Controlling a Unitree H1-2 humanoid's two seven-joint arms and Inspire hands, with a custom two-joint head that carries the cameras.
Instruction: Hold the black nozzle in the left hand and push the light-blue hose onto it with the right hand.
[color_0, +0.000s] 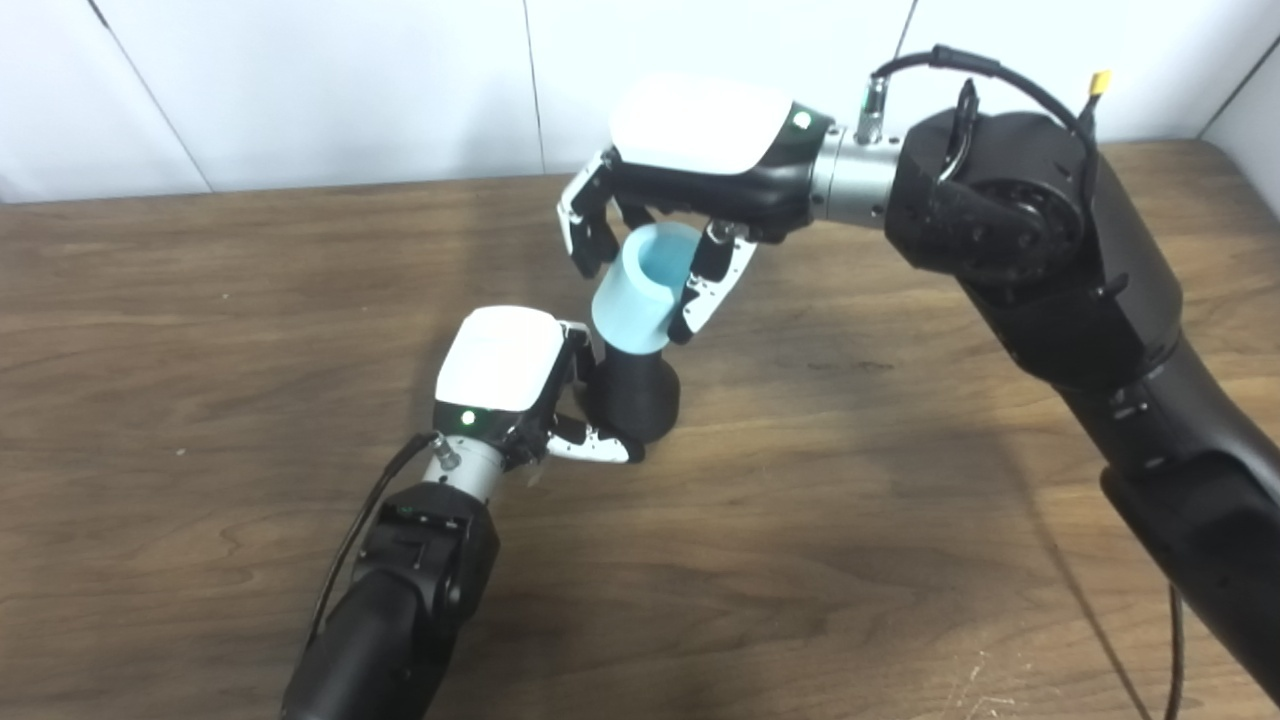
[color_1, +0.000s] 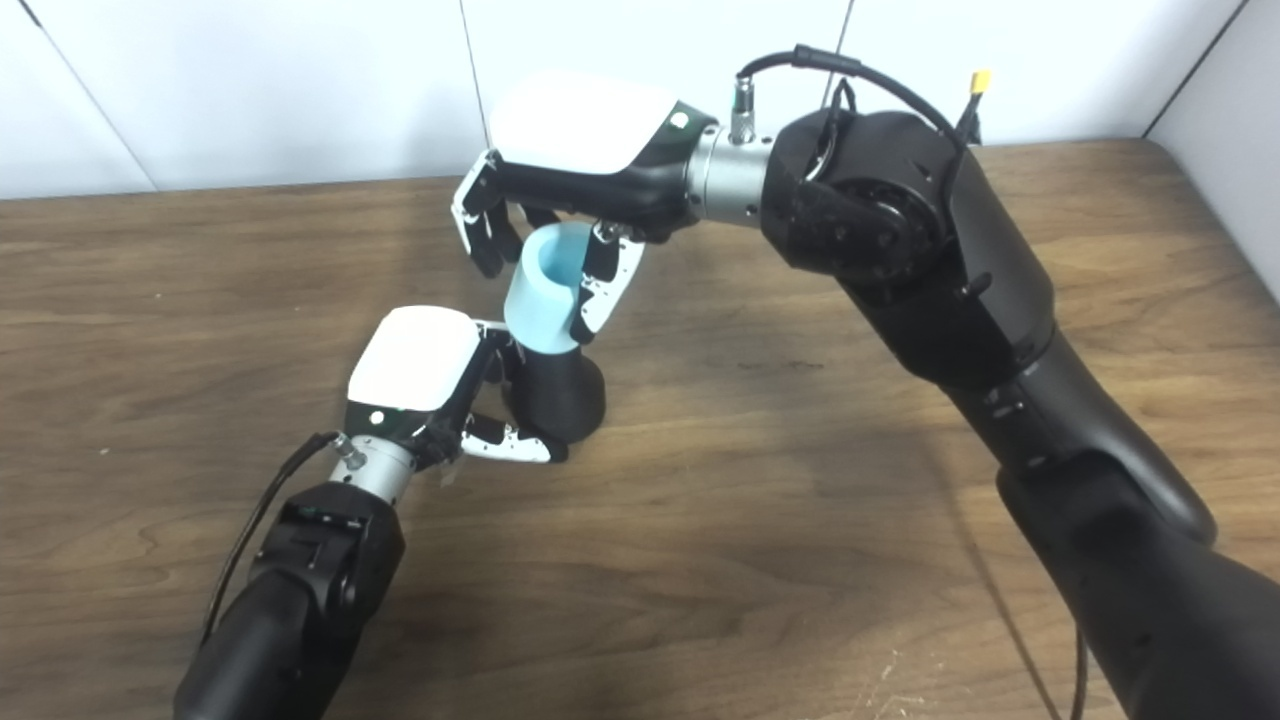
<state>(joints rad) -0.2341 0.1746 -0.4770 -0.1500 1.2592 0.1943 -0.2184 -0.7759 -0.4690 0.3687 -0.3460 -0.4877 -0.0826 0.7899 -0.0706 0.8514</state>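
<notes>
We hold the black nozzle and the light-blue hose together near the middle of the wooden table (color_0: 900, 560).

The table spreads widest under us, its brown grain running to a white wall (color_0: 330, 90) behind. Our 2 arms come next: the right one reaches in high from the right, and our right hand (color_0: 655, 230) hangs palm down over the light-blue hose (color_0: 640, 300), fingers on its left side and thumb on its right side, pinching the tube near its open top. Our left hand (color_0: 530, 385) sits low at the table, fingers curled round the black nozzle (color_0: 635, 395) and closed on its wide base. The hose stands slightly tilted, its lower end seated on the nozzle's top, so the 2 parts touch.
</notes>
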